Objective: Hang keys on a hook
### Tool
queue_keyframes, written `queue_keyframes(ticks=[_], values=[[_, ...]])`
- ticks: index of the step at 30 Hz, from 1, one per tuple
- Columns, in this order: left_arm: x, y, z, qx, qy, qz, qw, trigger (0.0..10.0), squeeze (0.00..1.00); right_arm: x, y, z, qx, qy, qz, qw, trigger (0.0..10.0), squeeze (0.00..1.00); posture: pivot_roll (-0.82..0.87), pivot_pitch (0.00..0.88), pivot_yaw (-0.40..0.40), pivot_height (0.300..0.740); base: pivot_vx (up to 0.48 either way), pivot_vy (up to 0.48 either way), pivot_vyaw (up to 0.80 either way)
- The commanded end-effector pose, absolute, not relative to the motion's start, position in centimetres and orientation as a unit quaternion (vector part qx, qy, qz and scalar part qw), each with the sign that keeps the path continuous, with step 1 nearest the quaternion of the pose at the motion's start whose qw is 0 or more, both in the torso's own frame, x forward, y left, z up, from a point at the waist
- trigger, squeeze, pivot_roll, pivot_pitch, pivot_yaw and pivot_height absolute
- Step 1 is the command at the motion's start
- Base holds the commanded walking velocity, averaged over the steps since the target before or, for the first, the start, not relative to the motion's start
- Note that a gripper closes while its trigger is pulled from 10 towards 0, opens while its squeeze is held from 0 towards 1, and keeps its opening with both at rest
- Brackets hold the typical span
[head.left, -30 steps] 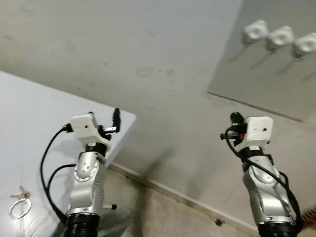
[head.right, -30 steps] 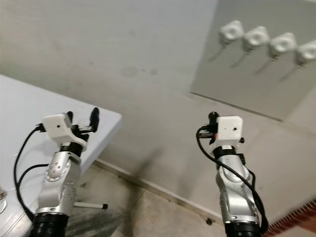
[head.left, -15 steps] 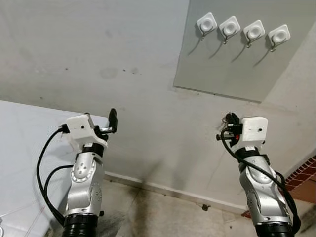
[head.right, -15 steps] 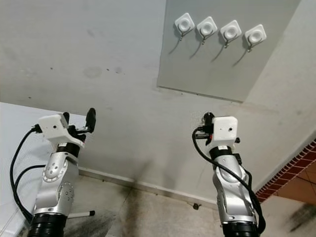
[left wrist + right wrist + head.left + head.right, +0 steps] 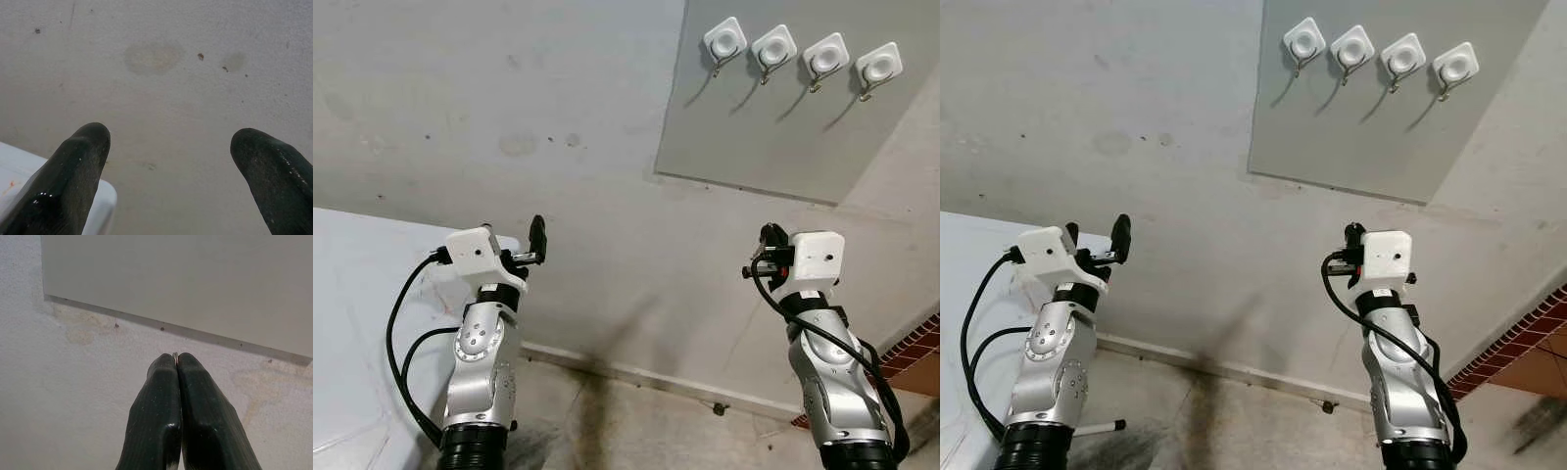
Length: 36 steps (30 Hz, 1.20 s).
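Several white hooks (image 5: 725, 41) sit in a row on a grey wall panel (image 5: 754, 127), high at the upper right. My left gripper (image 5: 514, 240) is raised in front of the wall, over the corner of the white table (image 5: 362, 294). It is open, and the left wrist view shows its fingertips (image 5: 83, 147) far apart with bare wall between them. My right gripper (image 5: 770, 235) is raised just below the panel and is shut. In the right wrist view its fingertips (image 5: 164, 372) press together and point at the panel's lower edge. A thin pale sliver shows at the tips; I cannot tell what it is.
A stained plaster wall (image 5: 509, 98) runs behind both arms. Concrete floor (image 5: 636, 421) lies between the arms below. A brick edge (image 5: 920, 362) shows at the far right.
The camera has swung to the right, bringing the whole row of hooks into view. The keys and ring on the table a second ago have left the frame. Both arms keep their pose.
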State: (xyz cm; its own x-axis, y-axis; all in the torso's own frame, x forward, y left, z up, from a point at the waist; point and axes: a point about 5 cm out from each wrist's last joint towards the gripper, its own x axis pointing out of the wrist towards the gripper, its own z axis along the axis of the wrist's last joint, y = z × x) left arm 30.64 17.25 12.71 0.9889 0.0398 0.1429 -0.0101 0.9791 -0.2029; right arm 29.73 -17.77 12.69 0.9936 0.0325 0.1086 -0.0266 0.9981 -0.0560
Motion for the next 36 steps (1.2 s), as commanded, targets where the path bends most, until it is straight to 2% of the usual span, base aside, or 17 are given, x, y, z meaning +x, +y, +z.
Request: queue_keyframes(ticks=[1, 8, 9, 20, 29, 36], values=[[30.8, 17.0, 12.9, -0.096, -0.074, 0.007, 0.993, 10.0, 0.00, 29.9, -17.9, 13.3, -0.027, -0.065, 0.012, 0.997, 10.0, 0.00, 0.02, 0.000, -0.046, 0.740, 0.000, 0.000, -0.77], [30.8, 17.0, 12.9, -0.095, -0.073, 0.006, 0.993, 10.0, 0.00, 29.9, -17.9, 13.3, -0.027, -0.065, 0.013, 0.997, 10.0, 0.00, 0.02, 0.000, -0.046, 0.740, 0.000, 0.000, -0.77], [31.0, 17.0, 13.2, -0.087, -0.070, -0.005, 0.994, 10.0, 0.00, 29.8, -17.4, 13.3, -0.020, -0.075, 0.014, 0.997, 10.0, 0.00, 0.03, 0.000, 0.012, 0.740, 0.000, 0.000, 0.00], [31.6, 17.2, 13.9, -0.061, -0.064, -0.032, 0.996, 10.0, 0.00, 29.4, -16.3, 13.1, 0.000, -0.094, 0.009, 0.996, 10.0, 0.00, 0.03, 0.000, 0.064, 0.740, 0.000, 0.000, 0.00], [31.8, 16.9, 14.2, -0.056, -0.063, -0.042, 0.996, 10.0, 0.00, 29.4, -16.3, 12.6, 0.006, -0.085, -0.002, 0.996, 10.0, 0.00, 0.04, 0.000, 0.076, 0.740, 0.000, 0.000, 0.00], [31.9, 16.6, 14.2, -0.058, -0.064, -0.046, 0.995, 10.0, 0.00, 29.7, -16.4, 12.6, 0.007, -0.080, -0.006, 0.997, 10.0, 0.00, 0.03, 0.000, 0.068, 0.740, 0.000, 0.000, -0.60]])
